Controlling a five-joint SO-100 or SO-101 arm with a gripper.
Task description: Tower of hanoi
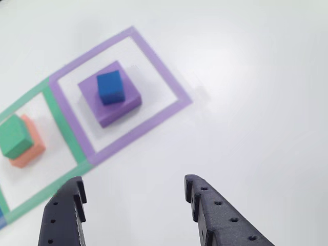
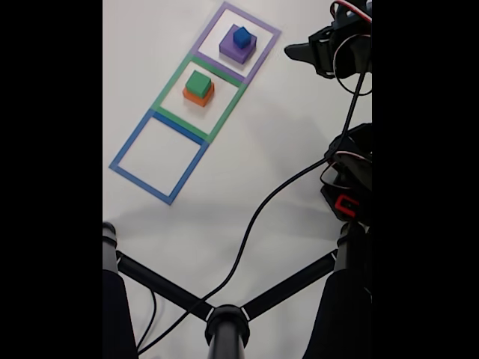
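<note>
A small blue cube (image 1: 110, 87) sits on the flat purple block (image 1: 109, 105) inside the purple tape square (image 1: 169, 77). Left of it, a green block (image 1: 13, 136) rests on the salmon-orange block (image 1: 29, 148) inside the green tape square (image 1: 72, 138). The fixed view shows the same stacks: blue cube (image 2: 241, 36) on the purple block (image 2: 236, 51), green block (image 2: 198, 82) on the orange block (image 2: 197, 96). My gripper (image 1: 134, 182) stands open and empty above bare table, near side of the purple square. In the fixed view the gripper (image 2: 293, 51) is right of that square.
A blue tape square (image 2: 159, 155) lies below the green one with nothing in it. The arm's body (image 2: 350, 176) and a black cable (image 2: 254, 224) are at the right, and a black stand (image 2: 226, 321) crosses the bottom of the fixed view. The table is white.
</note>
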